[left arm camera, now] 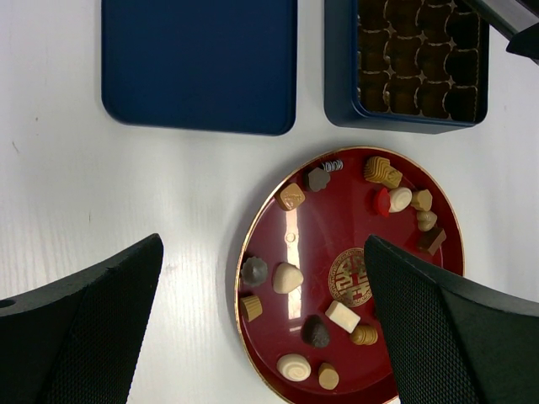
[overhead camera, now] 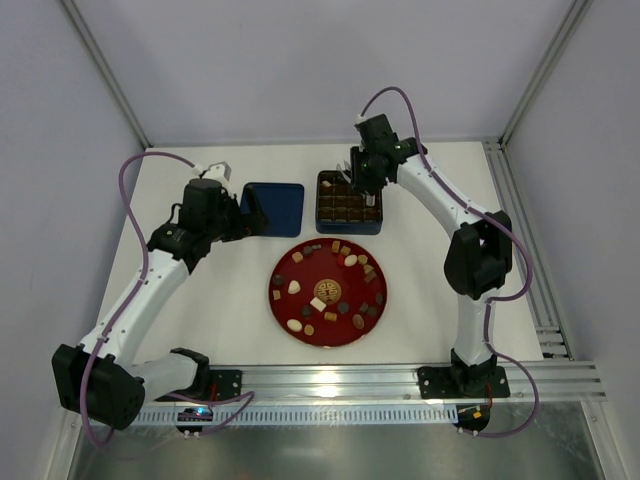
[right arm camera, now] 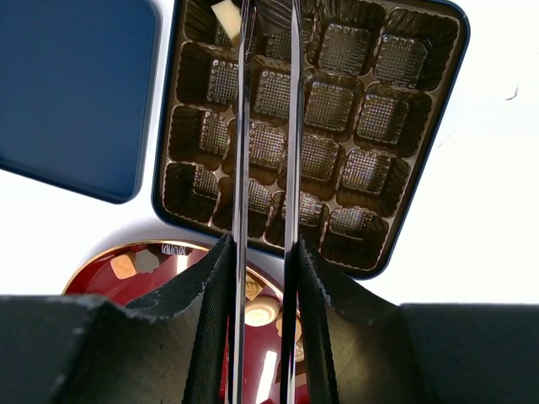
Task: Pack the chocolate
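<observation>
- Nearest the arm bases, on the white table (left arm camera: 76,185): round red plate (left arm camera: 333,231), carrying the chocolate (left arm camera: 288,278) as loose dark, light-brown and cream pieces, mostly toward the rim.
- Beyond the plate, to the left: flat dark-blue lid (left arm camera: 198,63), lying on the table, clear of the plate.
- At the lid's left side in the top view, raised above the table: left gripper (left arm camera: 263,248), fingers spread wide, gripping nothing.
- Beyond the plate, to the right, just beside the lid: square dark-blue tin (left arm camera: 339,84) with brown gridded insert (right arm camera: 370,118).
- In one corner cell of the insert: single cream piece (right arm camera: 226,17).
- Over the tin: right gripper (right arm camera: 269,25), extended by two long thin blades, parted by a narrow gap, nothing visible between them; blade tips cut off at the edge of the wrist view, close beside the cream piece.
</observation>
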### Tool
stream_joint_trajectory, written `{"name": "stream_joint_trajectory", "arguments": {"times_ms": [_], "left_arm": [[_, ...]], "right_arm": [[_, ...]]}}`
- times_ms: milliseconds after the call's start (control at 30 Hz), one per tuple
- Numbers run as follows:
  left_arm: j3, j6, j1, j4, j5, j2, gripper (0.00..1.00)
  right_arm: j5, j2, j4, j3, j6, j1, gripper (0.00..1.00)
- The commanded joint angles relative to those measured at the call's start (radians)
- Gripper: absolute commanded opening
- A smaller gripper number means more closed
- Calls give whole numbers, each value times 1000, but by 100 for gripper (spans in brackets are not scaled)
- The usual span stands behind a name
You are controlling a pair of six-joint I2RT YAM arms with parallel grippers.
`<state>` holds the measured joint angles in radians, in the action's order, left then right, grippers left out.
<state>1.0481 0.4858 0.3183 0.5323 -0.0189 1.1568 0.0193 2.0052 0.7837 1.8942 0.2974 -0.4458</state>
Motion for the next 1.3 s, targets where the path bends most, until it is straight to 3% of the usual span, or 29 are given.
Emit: {"name": "stream_joint_trajectory", "arguments": {"times_ms": [0,733,1100,1267], "left_arm": [[7,-15,-5,-20,10,1,100],[7,-13,-5,-18,11,-2,100],[7,-12,-5,-20,11,-6,100],[10,-10,-5,-20,13,-8,100]], "right_arm": [[2,-34,-46,-10,-3,1,36],[-2,-103,-5,23,-3,-1,41],[-47,-491,38,-358,42,-36,40],[31,-681,139,-525,103,-157,41]]}}
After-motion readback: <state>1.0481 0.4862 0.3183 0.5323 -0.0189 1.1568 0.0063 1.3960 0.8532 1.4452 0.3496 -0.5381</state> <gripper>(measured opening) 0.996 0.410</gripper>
